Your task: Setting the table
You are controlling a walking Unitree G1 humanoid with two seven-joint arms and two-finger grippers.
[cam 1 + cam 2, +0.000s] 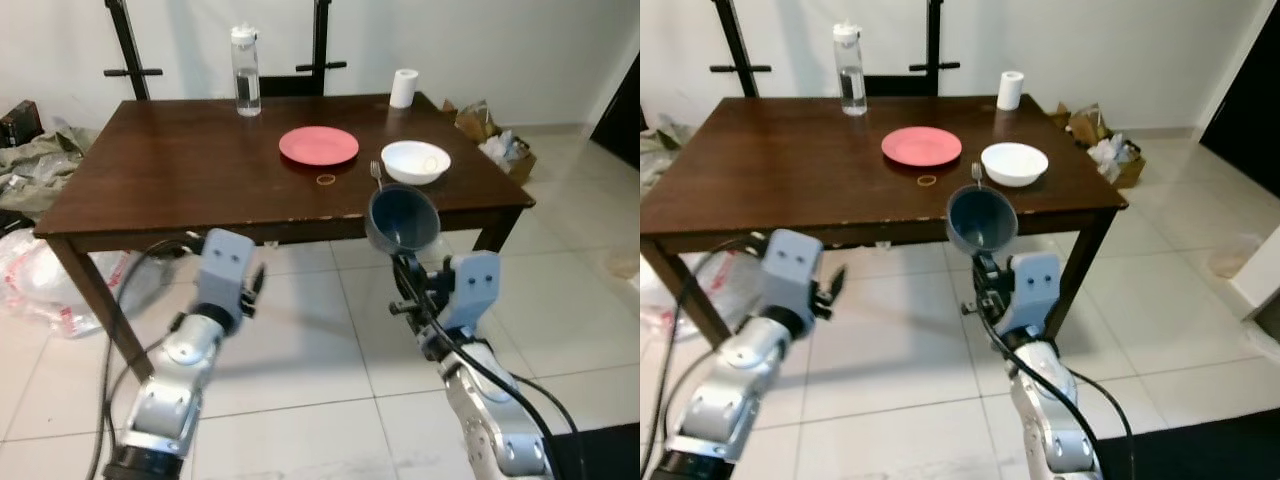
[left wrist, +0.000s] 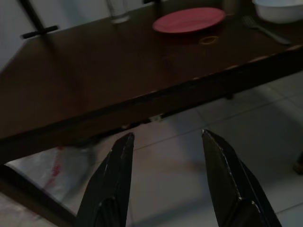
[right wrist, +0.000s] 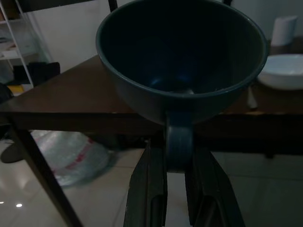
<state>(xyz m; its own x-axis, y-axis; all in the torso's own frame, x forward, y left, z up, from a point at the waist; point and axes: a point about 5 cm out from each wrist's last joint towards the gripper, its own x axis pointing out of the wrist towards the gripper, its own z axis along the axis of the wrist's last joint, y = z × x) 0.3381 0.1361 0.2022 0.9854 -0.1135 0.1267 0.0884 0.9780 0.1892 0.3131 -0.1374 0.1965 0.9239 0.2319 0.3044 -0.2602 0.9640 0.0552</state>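
Note:
My right gripper point(image 1: 405, 268) is shut on the handle of a dark blue cup point(image 1: 402, 218), held upright just in front of the near edge of the dark wooden table point(image 1: 180, 170). In the right wrist view the cup point(image 3: 182, 56) sits above the two fingers point(image 3: 151, 189), its handle pinched between them. On the table lie a pink plate point(image 1: 318, 145), a white bowl point(image 1: 415, 161), a fork point(image 1: 377, 174) and a small ring point(image 1: 326, 180). My left gripper point(image 2: 165, 142) is open and empty, low in front of the table edge.
A clear water bottle point(image 1: 246, 73) and a white paper roll point(image 1: 403, 88) stand at the table's far side. Plastic bags point(image 1: 40, 280) lie on the tiled floor to the left, and a box of clutter point(image 1: 490, 135) sits to the right. A black stand point(image 1: 130, 50) rises behind the table.

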